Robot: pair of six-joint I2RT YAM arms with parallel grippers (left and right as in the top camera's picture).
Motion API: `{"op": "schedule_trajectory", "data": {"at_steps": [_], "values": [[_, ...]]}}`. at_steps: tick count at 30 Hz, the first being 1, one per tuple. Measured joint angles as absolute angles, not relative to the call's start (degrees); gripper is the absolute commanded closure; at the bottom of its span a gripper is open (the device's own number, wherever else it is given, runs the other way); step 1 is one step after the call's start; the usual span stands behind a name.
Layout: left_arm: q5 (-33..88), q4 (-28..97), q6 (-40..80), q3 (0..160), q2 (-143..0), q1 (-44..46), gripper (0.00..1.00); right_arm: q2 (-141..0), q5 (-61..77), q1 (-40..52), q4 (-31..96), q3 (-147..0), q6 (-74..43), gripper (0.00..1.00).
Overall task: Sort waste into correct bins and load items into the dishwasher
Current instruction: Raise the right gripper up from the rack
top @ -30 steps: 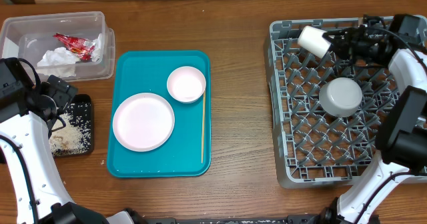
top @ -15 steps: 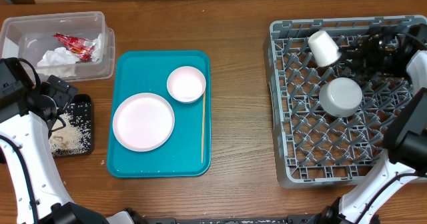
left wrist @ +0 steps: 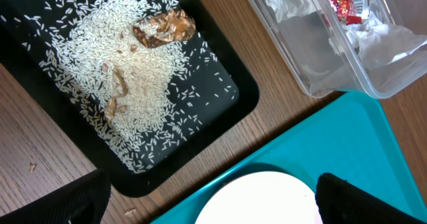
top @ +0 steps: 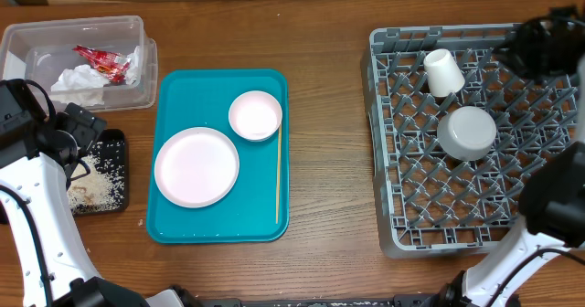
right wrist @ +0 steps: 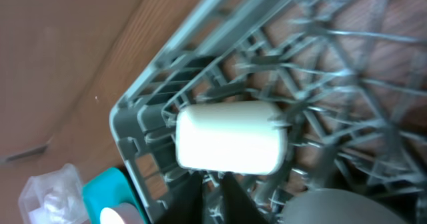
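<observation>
The small white cup [top: 444, 71] lies on its side in the back left corner of the grey dishwasher rack [top: 377, 115], behind the upside-down grey-blue bowl [top: 467, 132]. My right gripper [top: 514, 48] hovers to the cup's right, apart from it. In the right wrist view its fingers [right wrist: 217, 197] stand shut and empty just short of the cup [right wrist: 230, 136]. My left gripper [left wrist: 213, 201] is open above the black tray [top: 117, 147] of rice scraps [left wrist: 127, 84]. The saucer [top: 255, 115] and chopstick [top: 278, 174] lie on the teal tray [top: 219, 88].
The clear tub [top: 132, 35] at the back left holds the white napkin [top: 78, 80] and the red wrapper [top: 102, 62]. Bare wood table lies between the teal tray and the rack. The rack's upright pegs surround the cup and bowl.
The right gripper let go of the cup, which now lies in the rack's back left corner. The right arm drew back to the right and its jaws closed. The left arm has not moved.
</observation>
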State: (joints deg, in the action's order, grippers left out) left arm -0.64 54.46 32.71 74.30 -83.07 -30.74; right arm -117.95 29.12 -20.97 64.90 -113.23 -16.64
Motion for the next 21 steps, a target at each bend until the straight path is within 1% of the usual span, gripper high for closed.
{"op": "schedule_trajectory", "data": {"at_steps": [6,10,15,21], "values": [[-0.6,54.5,32.7,74.3,-83.1,-30.7,0.0,-117.6,18.4,-8.0,62.7,-113.4,-14.6,0.96],[-0.6,54.4,32.7,74.3,-83.1,-30.7,0.0,-117.6,9.6,-1.9,62.2,-113.4,-14.7,0.96],[-0.6,54.5,32.7,74.3,-83.1,-30.7,0.0,-119.0,1.2,-0.1,62.6,-113.4,-15.3,0.96],[-0.6,54.5,32.7,74.3,-83.1,-30.7,0.0,-123.3,-2.4,-1.0,63.1,-113.4,-16.0,0.96]]}}
